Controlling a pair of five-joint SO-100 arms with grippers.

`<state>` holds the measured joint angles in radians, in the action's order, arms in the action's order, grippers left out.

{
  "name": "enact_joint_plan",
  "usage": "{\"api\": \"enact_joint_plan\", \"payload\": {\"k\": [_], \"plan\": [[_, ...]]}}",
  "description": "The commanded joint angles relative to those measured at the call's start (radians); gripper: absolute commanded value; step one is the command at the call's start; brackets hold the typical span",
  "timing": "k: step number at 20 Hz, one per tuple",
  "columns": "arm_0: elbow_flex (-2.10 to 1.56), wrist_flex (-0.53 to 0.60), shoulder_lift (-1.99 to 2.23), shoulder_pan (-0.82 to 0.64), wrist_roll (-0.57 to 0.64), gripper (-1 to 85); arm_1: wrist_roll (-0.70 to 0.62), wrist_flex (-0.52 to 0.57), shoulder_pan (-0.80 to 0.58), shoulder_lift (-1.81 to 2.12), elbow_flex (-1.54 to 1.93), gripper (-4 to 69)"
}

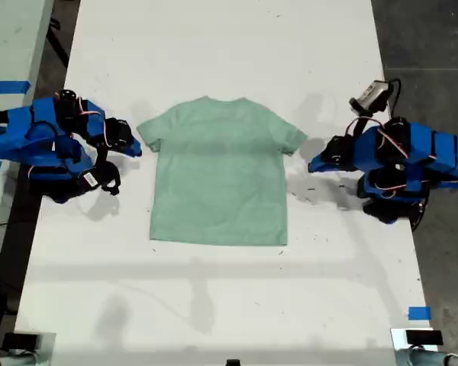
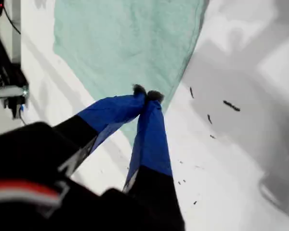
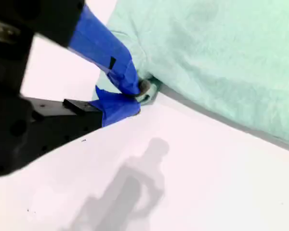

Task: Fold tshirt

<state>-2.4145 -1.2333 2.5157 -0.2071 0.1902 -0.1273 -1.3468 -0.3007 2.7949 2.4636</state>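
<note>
The tshirt (image 1: pixel 217 179) lies flat on the white table (image 1: pixel 214 305), pale mint green, neck toward the far edge, both short sleeves spread. My second gripper (image 3: pixel 143 89) is at the sleeve on the exterior view's left (image 1: pixel 135 146) and is shut on a small fold of that sleeve's edge. My first gripper (image 2: pixel 147 94) reaches in from the exterior view's right (image 1: pixel 312 165). Its jaws are shut, and no cloth shows between them. Its tips hover by the tshirt's (image 2: pixel 125 43) side edge, just below the other sleeve.
Small black specks (image 1: pixel 313 197) mark the table beside my first arm. A blue tape square (image 1: pixel 418 313) sits near the exterior view's lower right corner, with a small device (image 1: pixel 414 338) below it. A side bench with blue tape (image 1: pixel 6 86) stands at the exterior view's left.
</note>
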Motion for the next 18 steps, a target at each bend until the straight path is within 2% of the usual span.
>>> {"api": "enact_joint_plan", "payload": {"k": [1,5,9,11,14,18], "plan": [[0.181,-0.072,-0.064,-0.130,0.100,0.1,-0.163,-0.048,-0.137,-0.179,-0.221,0.4],[0.373,-0.192,-0.181,-0.322,0.264,0.1,-0.390,-0.118,-0.331,-0.445,-0.472,0.4],[0.505,-0.221,-0.319,-0.405,0.350,0.1,-0.571,-0.164,-0.459,-0.632,-0.663,1.9],[0.491,-0.216,-0.337,-0.408,0.351,0.9,-0.649,-0.143,-0.474,-0.663,-0.652,16.1],[0.462,-0.202,-0.337,-0.408,0.351,2.7,-0.742,-0.051,-0.512,-0.666,-0.549,34.2],[0.460,-0.198,-0.337,-0.408,0.351,3.2,-0.804,0.106,-0.583,-0.692,-0.374,33.4]]}}
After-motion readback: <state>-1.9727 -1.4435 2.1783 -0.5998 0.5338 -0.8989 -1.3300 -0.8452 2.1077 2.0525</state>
